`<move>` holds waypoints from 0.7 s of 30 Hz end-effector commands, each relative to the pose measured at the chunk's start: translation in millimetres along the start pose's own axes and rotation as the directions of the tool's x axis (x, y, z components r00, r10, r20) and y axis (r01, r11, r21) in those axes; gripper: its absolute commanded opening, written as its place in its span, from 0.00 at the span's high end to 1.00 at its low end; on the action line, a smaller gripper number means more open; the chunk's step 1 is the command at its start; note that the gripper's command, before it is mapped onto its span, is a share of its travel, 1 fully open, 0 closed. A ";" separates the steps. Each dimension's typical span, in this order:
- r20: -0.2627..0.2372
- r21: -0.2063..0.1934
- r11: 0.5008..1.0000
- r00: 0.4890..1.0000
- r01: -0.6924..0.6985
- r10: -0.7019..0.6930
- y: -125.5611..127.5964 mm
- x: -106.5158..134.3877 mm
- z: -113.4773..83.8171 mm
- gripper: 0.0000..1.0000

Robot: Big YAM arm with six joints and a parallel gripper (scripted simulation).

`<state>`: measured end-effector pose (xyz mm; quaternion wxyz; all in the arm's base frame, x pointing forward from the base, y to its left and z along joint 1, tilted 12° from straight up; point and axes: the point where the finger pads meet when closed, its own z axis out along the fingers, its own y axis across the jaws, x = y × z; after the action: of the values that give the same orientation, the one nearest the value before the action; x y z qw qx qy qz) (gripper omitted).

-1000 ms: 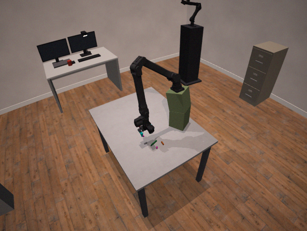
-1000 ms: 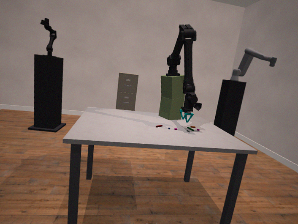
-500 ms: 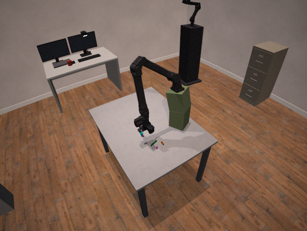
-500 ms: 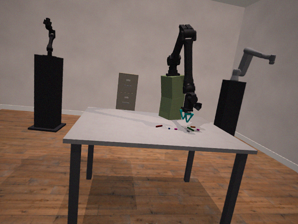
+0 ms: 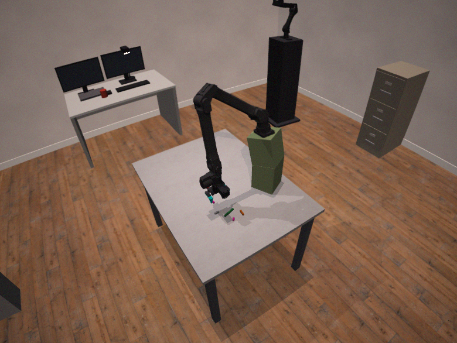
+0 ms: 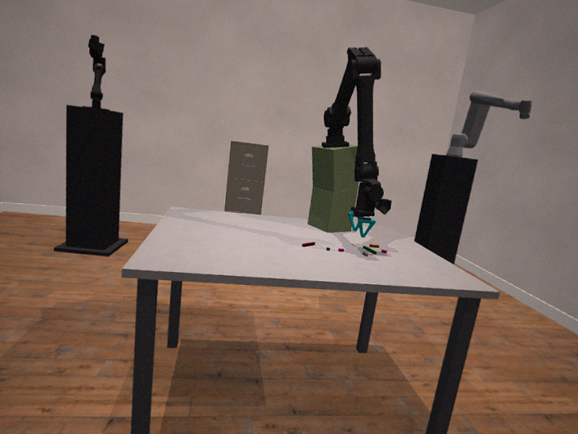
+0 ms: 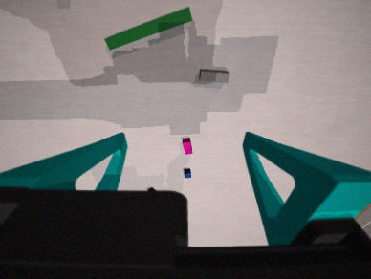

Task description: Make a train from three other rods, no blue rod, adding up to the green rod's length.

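My gripper is open and empty, above the table. In the wrist view a magenta rod and a blue rod show between the fingers, lower down on the table. The green rod lies at a slant. A grey rod lies near it, apart. An orange rod and a second magenta rod lie on its other side. A red rod is mostly hidden in the wrist view.
The green pedestal bearing the arm stands on the table near the rods. The arm's shadow falls across the green and grey rods. A desk with monitors and a filing cabinet stand away from the table.
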<state>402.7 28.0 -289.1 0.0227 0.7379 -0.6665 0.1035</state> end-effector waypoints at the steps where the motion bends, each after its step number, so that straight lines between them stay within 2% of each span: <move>1: 0.001 -0.023 0.998 0.998 0.062 -0.062 10.0 -10.9 6.0 0.00; 3: 0.001 -0.023 0.998 0.998 0.062 -0.062 10.0 -10.9 6.0 0.00; 5: 0.002 -0.013 0.981 0.981 0.196 -0.196 17.6 -25.4 5.9 0.00; 9: 0.005 -0.005 0.981 0.981 0.194 -0.194 12.9 -26.4 6.0 0.00; 10: 0.005 -0.013 0.954 0.954 0.300 -0.300 23.2 -36.7 5.8 0.00; 14: 0.005 -0.006 0.954 0.954 0.299 -0.298 18.7 -37.6 6.0 0.00; 15: 0.006 -0.014 0.911 0.911 0.412 -0.412 29.9 -48.6 5.7 0.00; 20: 0.008 -0.009 0.911 0.911 0.412 -0.412 27.5 -49.6 5.8 0.00; 21: 0.008 -0.014 0.855 0.855 0.519 -0.519 37.0 -60.4 5.5 0.00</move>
<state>377.6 69.6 -299.5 0.0457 0.8531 -0.5111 0.0942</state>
